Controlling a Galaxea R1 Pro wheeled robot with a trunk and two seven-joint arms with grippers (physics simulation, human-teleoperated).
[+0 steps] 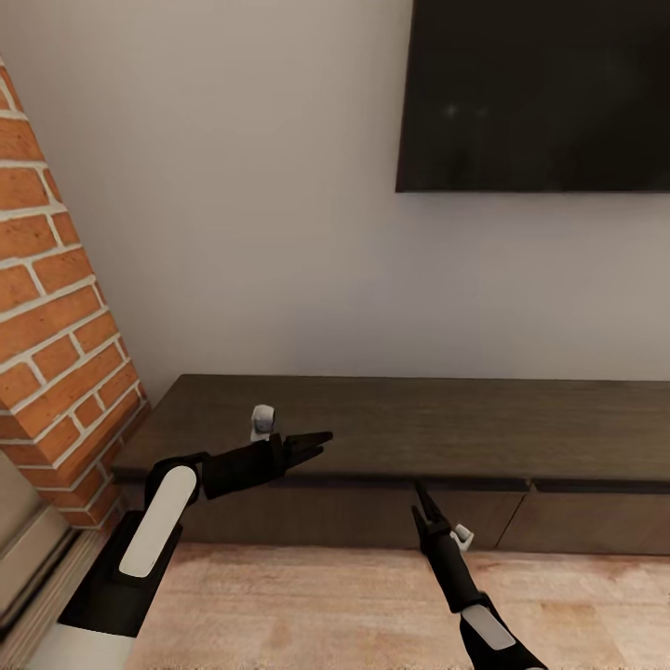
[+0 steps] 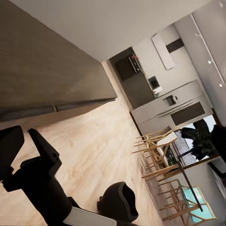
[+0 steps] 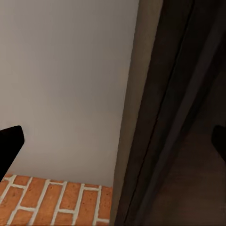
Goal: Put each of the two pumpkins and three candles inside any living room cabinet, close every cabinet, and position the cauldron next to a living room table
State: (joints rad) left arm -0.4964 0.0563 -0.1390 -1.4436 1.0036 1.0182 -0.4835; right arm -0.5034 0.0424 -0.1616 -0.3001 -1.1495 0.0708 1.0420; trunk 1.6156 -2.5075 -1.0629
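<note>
The long, low dark-brown wooden cabinet (image 1: 409, 437) spans the lower middle of the head frame, drawers seemingly all shut. The left gripper (image 1: 312, 445) hovers over its top at centre-left, spread open and empty. The right gripper (image 1: 424, 498), low centre, looks spread, though I cannot be sure, near the drawer front; poorly aimed, its fingers may skid off that edge

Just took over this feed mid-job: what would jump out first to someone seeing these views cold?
The long dark-brown cabinet runs along the wall straight ahead, its drawer fronts flush. Above it to the right hangs the black TV, and the brick fireplace slants in at the left. Both black arms reach toward the cabinet, the left gripper over its top and the right gripper at its front.
</note>
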